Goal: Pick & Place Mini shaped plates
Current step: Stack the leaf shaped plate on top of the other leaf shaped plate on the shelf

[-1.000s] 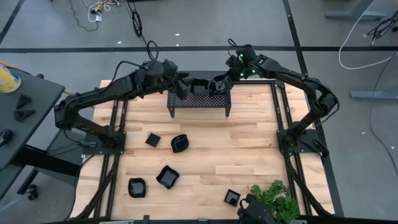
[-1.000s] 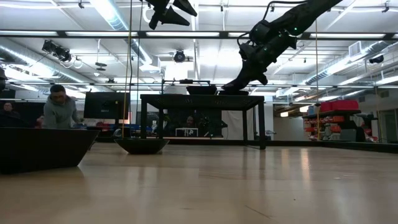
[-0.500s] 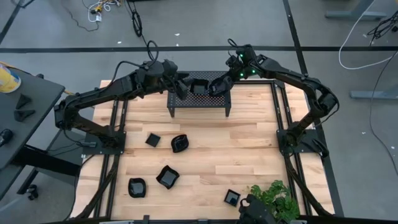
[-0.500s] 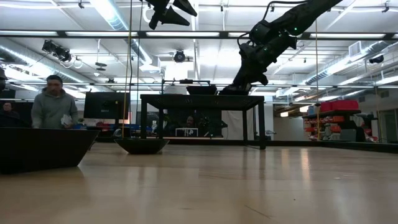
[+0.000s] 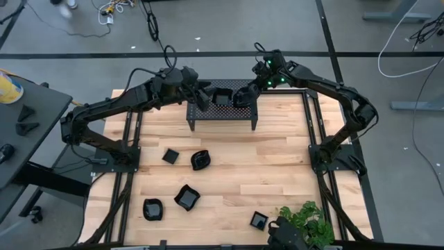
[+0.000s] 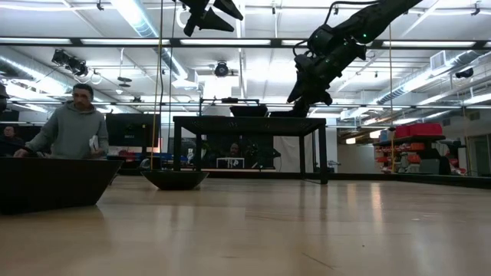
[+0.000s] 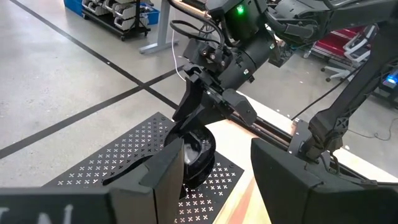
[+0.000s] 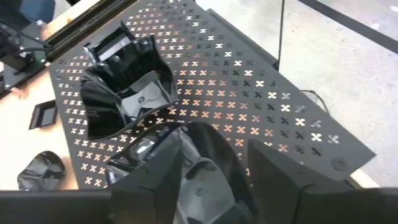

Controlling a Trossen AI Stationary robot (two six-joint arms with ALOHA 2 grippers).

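On the black perforated stand (image 5: 222, 115) sit three mini shaped plates. One is wavy-edged (image 8: 124, 93), also seen from above (image 5: 222, 96). Another is rounded and glossy (image 8: 205, 165), and it rests on its base on the stand top. My right gripper (image 8: 211, 143) hangs open just above the rounded plate (image 7: 198, 154), with a finger on either side of its rim and clear of it (image 6: 298, 98). My left gripper (image 7: 221, 146) is open and holds nothing; it hovers over the stand's left end (image 5: 203, 97).
Several more small black plates lie on the wooden table nearer the front: (image 5: 171, 156), (image 5: 200, 160), (image 5: 186, 197), (image 5: 152, 209), (image 5: 259, 221). A green plant (image 5: 305, 221) stands at the front right edge. A person (image 6: 73, 130) moves about beyond the table.
My right gripper has let go of the rounded plate. The plate stays on the stand's top.
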